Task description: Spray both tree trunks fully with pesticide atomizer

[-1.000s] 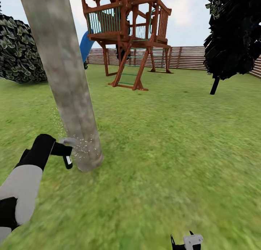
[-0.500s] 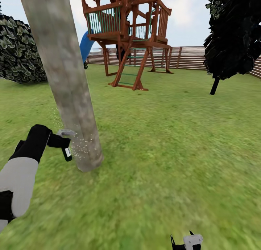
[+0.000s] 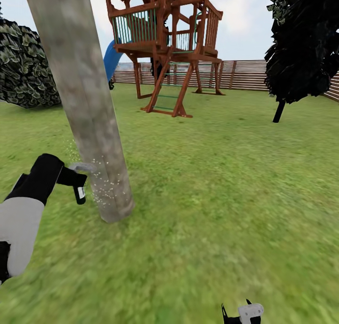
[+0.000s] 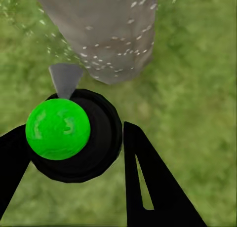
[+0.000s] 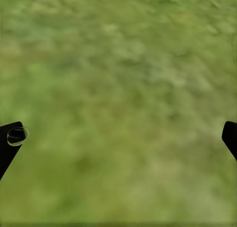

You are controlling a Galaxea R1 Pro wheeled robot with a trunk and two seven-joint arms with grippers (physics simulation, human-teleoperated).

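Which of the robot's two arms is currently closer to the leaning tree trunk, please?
Left. Its tool holds the pesticide atomizer right beside the tree trunk, near its base. The right tool hangs low over the grass, well apart from it.

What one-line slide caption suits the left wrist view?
Left gripper holds the pesticide atomizer, nozzle toward the speck-dotted tree trunk on grass.
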